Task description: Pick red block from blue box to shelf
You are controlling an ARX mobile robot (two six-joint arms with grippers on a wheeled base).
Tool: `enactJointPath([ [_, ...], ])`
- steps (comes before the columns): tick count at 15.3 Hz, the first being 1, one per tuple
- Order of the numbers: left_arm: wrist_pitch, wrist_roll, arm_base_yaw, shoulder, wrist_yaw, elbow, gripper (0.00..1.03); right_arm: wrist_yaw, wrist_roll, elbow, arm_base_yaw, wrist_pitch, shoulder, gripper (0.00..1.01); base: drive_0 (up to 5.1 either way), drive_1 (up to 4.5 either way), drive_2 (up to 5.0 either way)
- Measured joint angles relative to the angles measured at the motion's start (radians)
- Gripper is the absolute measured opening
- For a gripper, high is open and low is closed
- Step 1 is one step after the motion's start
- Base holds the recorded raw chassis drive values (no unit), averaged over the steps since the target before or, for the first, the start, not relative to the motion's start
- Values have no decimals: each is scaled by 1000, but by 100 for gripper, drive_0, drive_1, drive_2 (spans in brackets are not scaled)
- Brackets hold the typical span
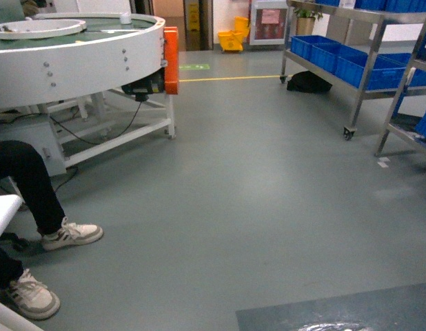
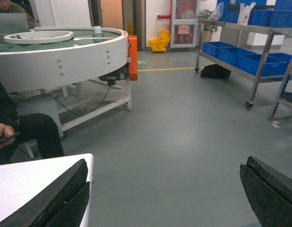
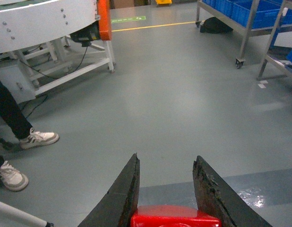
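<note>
The red block (image 3: 175, 216) sits between the two dark fingers of my right gripper (image 3: 166, 161), which is shut on it and held above the grey floor. In the left wrist view my left gripper (image 2: 165, 168) is open, its fingers far apart with nothing between them, beside a white table corner (image 2: 23, 184). The shelf (image 1: 368, 52), steel posts and rails carrying dark blue crates (image 1: 351, 58), stands at the far right; the same shelf (image 2: 259, 52) shows in the left wrist view and its legs (image 3: 245, 33) in the right wrist view. The blue box is out of view. Neither gripper shows in the head view.
A large white round machine (image 1: 75, 52) with an orange end panel (image 1: 171, 60) stands at the left. A seated person's legs and sneakers (image 1: 69, 234) are at the lower left. A black bag (image 1: 308, 83) lies under the shelf. A yellow mop bucket (image 1: 231, 38) stands far back.
</note>
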Motion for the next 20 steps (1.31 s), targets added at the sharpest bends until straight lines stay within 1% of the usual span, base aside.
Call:
enactJointPath([
  [2, 2, 0, 0, 0, 0, 0, 98, 0, 0, 0, 0, 0, 0, 28, -131, 170, -432],
  [20, 2, 0, -1, 0, 0, 0, 98, 1, 0, 2, 0, -3, 0, 28, -3, 411, -418],
])
